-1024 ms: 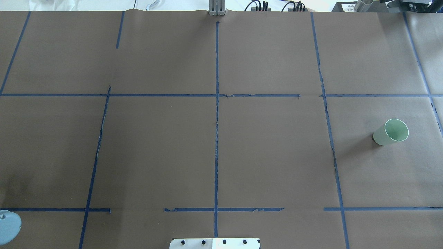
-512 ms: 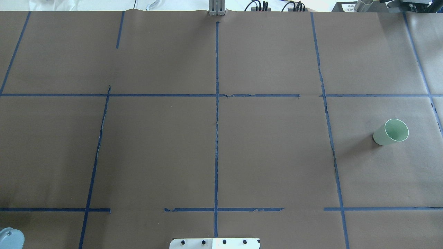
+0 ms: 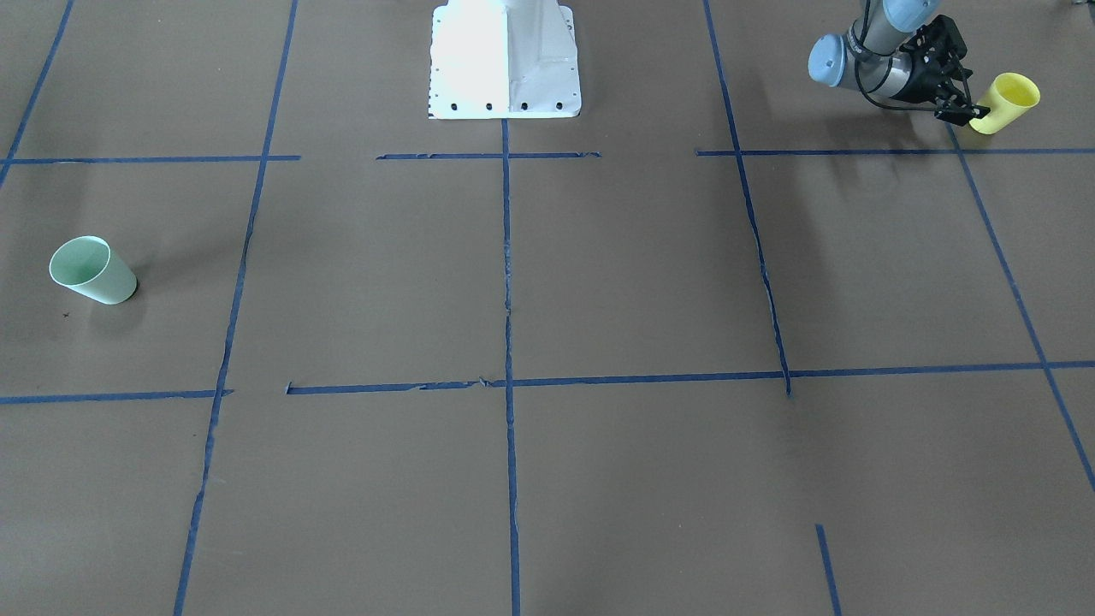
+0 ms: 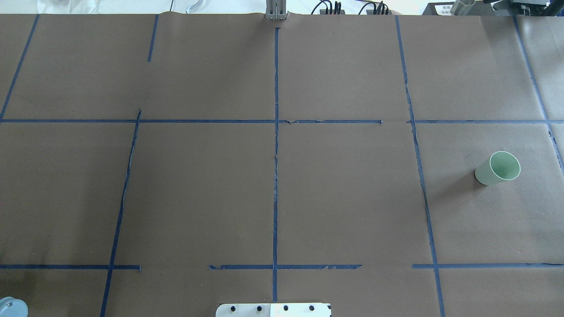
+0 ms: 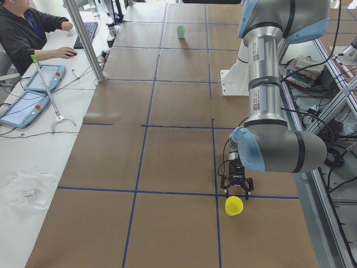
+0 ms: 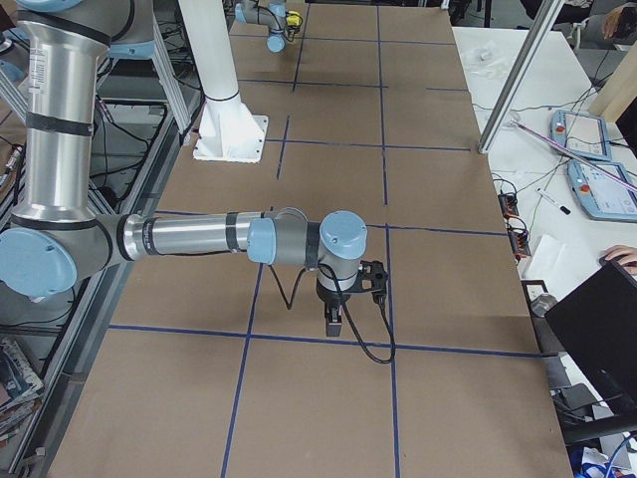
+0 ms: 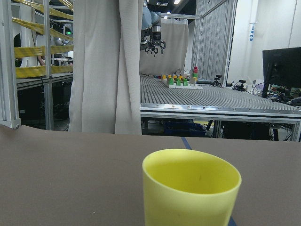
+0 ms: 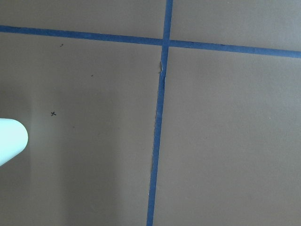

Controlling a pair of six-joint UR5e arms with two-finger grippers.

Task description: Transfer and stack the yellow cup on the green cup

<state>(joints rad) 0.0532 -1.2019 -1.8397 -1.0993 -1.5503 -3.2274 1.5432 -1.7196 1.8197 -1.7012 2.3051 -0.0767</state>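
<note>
The yellow cup (image 3: pixel 1006 102) stands upright at the table's near-left corner, by the robot's side. It also shows in the exterior left view (image 5: pixel 234 205) and fills the lower middle of the left wrist view (image 7: pixel 190 188). My left gripper (image 3: pixel 963 109) is low, open and empty, its fingertips just short of the cup (image 5: pixel 236 191). The green cup (image 4: pixel 498 168) stands upright, mouth up, far off on the right side (image 3: pixel 92 270). My right gripper (image 6: pixel 333 321) points down over the paper and shows only in the exterior right view, open and empty.
Brown paper with blue tape lines (image 4: pixel 275 176) covers the table. The robot's white base plate (image 3: pixel 505 60) sits at the near middle edge. A pale rounded shape (image 8: pixel 11 141) is at the left edge of the right wrist view. An operator (image 5: pixel 28 30) sits at a side desk.
In the overhead view the left arm's grey-blue joint at the bottom-left corner has slid down and almost out of frame. The green cup has not moved.
</note>
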